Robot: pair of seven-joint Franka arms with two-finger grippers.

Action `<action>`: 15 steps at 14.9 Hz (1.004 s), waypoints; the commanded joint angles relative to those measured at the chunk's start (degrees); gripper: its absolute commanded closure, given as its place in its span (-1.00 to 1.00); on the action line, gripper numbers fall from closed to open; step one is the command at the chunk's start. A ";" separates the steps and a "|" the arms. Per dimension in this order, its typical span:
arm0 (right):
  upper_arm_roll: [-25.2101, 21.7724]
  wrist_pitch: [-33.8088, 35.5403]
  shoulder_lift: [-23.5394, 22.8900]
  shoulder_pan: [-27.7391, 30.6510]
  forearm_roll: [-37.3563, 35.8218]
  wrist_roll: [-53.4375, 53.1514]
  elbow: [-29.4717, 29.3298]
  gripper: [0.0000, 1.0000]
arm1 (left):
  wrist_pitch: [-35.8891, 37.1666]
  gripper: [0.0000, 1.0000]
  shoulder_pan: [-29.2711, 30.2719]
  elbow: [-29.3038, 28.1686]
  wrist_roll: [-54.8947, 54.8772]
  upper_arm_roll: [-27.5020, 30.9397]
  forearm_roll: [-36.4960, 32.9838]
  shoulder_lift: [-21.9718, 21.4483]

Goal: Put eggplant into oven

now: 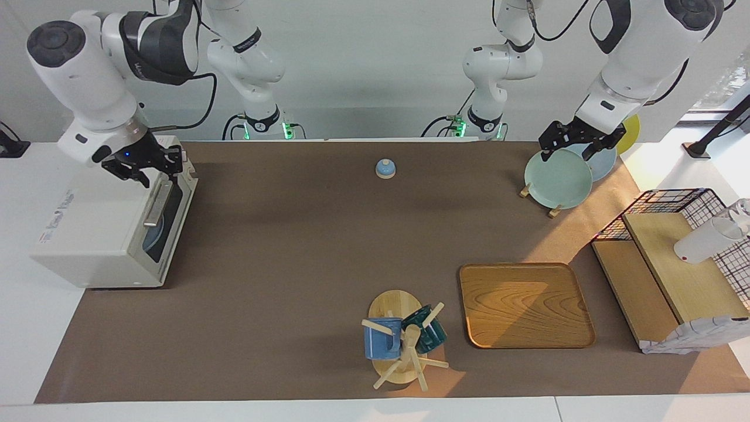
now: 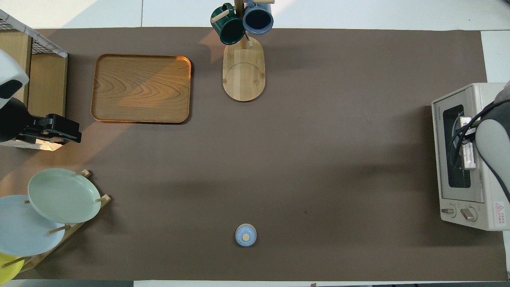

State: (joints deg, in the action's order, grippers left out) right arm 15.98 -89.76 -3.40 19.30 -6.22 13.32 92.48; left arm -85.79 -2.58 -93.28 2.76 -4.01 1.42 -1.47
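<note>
Two arms seen | right gripper [image 1: 153,170] hung over oven [image 1: 99,234], above its shut door's silver handle [image 1: 157,203], fingers parted, empty | eggplant hidden, only a blue plate [image 1: 153,241] glimpsed through oven glass | left gripper [image 1: 571,143] waited over plate rack [image 1: 554,176], fingers spread, well apart from oven

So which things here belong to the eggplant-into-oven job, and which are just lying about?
Job: boxy off-white toaster oven, door shut; right gripper over it.

Lying about: wooden tray, mug tree, plate rack, blue bell, left gripper waiting over the plates.
</note>
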 commanded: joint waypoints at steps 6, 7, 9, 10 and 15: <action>-2.25 2.92 -0.38 -2.34 3.40 -11.30 -1.51 -1.00 | -0.34 -1.00 0.65 0.03 -0.21 -0.47 -1.25 -0.55; -2.53 3.79 0.67 -2.68 3.93 -11.73 -0.81 -1.00 | -0.34 -1.00 0.65 0.03 -0.21 -0.47 -1.25 -0.55; -2.27 4.51 2.95 -3.12 4.03 -13.74 1.47 -1.00 | -0.34 -1.00 0.65 0.03 -0.21 -0.47 -1.25 -0.55; -2.44 4.59 2.96 -4.95 4.03 -14.98 1.48 -1.00 | -0.42 -1.00 0.65 0.03 -0.21 -0.47 -1.25 -0.55; -5.42 4.06 2.79 -7.95 4.11 -13.23 1.21 -1.00 | -0.34 -1.00 0.65 0.03 -0.21 -0.47 -1.25 -0.55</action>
State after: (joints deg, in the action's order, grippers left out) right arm 12.58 -85.20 -1.60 12.25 -3.33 -0.86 92.36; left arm -85.80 -2.58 -93.28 2.76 -4.01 1.42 -1.47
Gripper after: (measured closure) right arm 0.000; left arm 0.000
